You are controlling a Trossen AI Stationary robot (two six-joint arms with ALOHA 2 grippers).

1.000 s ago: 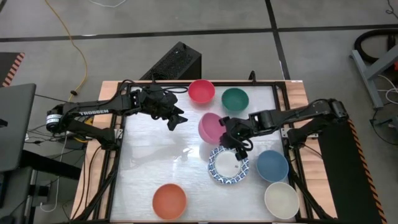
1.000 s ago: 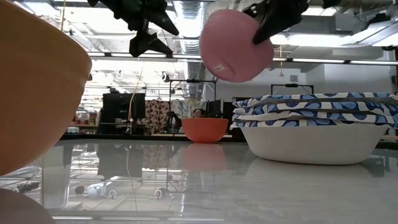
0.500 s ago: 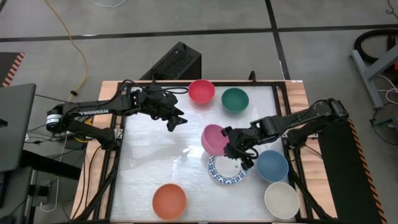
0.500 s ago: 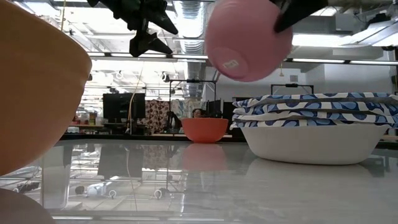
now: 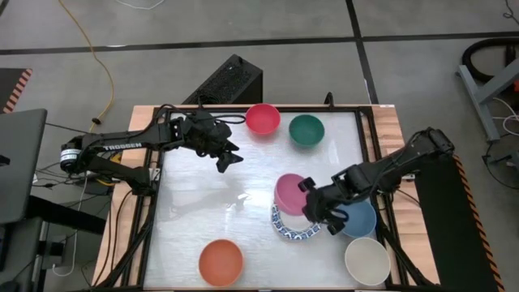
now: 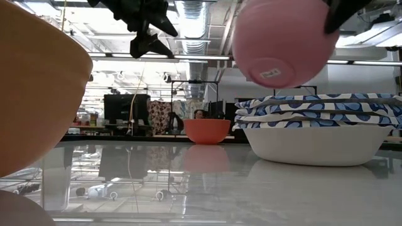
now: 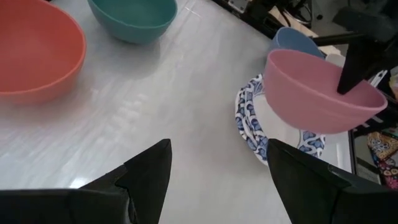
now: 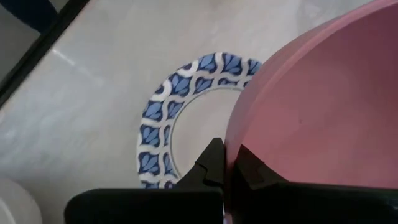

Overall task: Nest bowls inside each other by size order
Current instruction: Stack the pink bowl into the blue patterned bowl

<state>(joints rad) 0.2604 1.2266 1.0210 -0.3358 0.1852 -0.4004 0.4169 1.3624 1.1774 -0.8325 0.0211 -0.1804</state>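
My right gripper is shut on the pink bowl, which hangs over the far edge of the stacked blue-and-white patterned bowls. The low view shows the pink bowl in the air above the stack. My left gripper is open and empty above the far left of the table. The red, teal, blue, cream and orange bowls rest on their bases. My right gripper pinches the pink bowl's wall at its rim, on the bowl's right near side, one finger inside and one outside. The fingers come slanting from the table's right. The bowl is lifted clear and tilted, its mouth tipped toward the gripper.
The blue bowl sits right next to the patterned stack, under my right arm, with the cream bowl nearer the front edge. A dark frame borders the table. Bare tabletop lies left of the stack.
My right gripper has carried the pink bowl toward the table's near and right edges, from beside the stack's far side to over the patterned bowls. The bowl has stayed lifted clear and tilted.
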